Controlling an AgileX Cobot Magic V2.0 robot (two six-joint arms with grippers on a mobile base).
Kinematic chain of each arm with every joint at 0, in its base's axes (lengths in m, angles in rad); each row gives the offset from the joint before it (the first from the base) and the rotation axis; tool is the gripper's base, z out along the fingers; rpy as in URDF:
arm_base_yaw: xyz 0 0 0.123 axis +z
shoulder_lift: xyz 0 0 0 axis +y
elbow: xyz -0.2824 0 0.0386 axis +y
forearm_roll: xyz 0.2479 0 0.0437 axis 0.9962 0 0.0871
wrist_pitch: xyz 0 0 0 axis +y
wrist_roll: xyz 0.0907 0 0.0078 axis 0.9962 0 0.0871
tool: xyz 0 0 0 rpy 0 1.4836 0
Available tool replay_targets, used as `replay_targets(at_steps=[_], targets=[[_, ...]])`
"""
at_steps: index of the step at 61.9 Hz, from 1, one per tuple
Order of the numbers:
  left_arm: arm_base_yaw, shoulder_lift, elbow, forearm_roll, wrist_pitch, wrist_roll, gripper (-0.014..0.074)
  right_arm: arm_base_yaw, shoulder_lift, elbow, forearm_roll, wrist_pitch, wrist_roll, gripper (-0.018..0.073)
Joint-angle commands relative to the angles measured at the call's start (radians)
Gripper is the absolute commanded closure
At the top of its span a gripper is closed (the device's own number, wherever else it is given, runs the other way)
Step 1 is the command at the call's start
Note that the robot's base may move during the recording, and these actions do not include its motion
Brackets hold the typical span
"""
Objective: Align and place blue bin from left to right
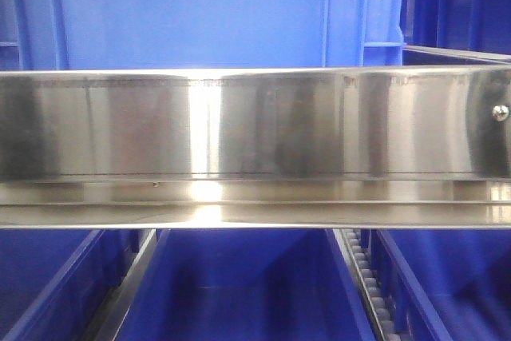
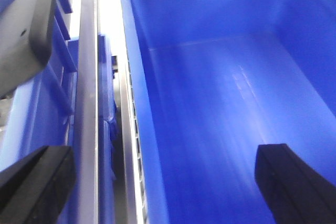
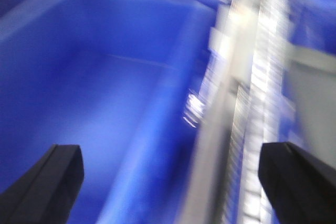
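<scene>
My left gripper (image 2: 165, 166) and right gripper (image 3: 170, 156), both spread wide, straddle bin walls (image 2: 137, 103) and steel rails (image 2: 88, 103). Closing here, I could clamp rail instead of the blue bin (image 1: 200, 13).

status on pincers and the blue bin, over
Left pincer open, astride left wall of lower bin. Right pincer open, view blurred. Blue bin above steel rail, not held.
</scene>
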Motion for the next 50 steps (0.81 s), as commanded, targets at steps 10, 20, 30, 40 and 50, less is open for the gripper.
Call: replay_targets(at_steps=[10,20,30,40,50], targets=[[0.025,0.102,-0.022,-0.025,0.006,-0.018,-0.0003,0.004,0.176,-0.138,-0.04,0.063,0.033,0.0],[0.042,0.14,-0.022,-0.027,-0.005,-0.045,-0.0003,0.058,0.28,-0.218,-0.095,0.063,0.038,0.0],[0.046,0.165,-0.024,-0.011,-0.015,-0.045,-0.0003,0.097,0.358,-0.265,-0.125,0.063,0.056,0.0],[0.064,0.202,-0.024,-0.012,-0.022,-0.045,-0.0003,0.098,0.413,-0.267,-0.125,0.063,0.066,0.0],[0.093,0.227,-0.026,-0.04,-0.051,-0.045,-0.0003,0.098,0.455,-0.267,-0.127,0.063,0.066,0.0]])
